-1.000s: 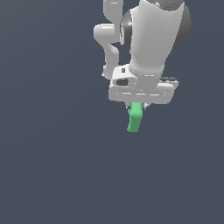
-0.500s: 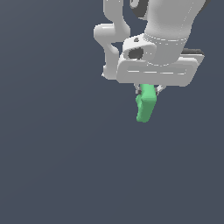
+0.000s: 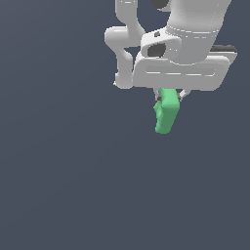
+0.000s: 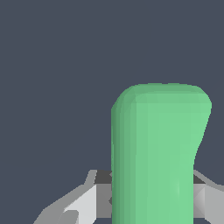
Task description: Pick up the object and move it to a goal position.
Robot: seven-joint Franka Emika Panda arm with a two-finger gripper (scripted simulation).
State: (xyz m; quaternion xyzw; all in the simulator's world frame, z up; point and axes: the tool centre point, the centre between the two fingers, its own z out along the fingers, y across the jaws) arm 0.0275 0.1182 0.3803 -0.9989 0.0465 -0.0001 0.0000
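Tool (image 3: pixel 169 95) up near one to two o'clock in the exterior view, fingers squeezed in on the top end of the green object (image 3: pixel 166 113), and it's got a firm clamp on it. That bright green block hangs straight down out of the white hand, long axis pointing to six o'clock, a small notch showing on its nine o'clock edge. Only the upper end is pinched; the rest dangles free, clear of the dark blue-grey surface (image 3: pixel 63 185) all around it.

Over on the wrist view, the object (image 4: pixel 155 157) fills the lower centre-right of the frame, a rounded green slab with one side stepping inward, and a pale finger (image 4: pixel 81 203) presses against each flank. White arm (image 3: pixel 128 53) links curl away behind the hand, toward ten o'clock of the block.
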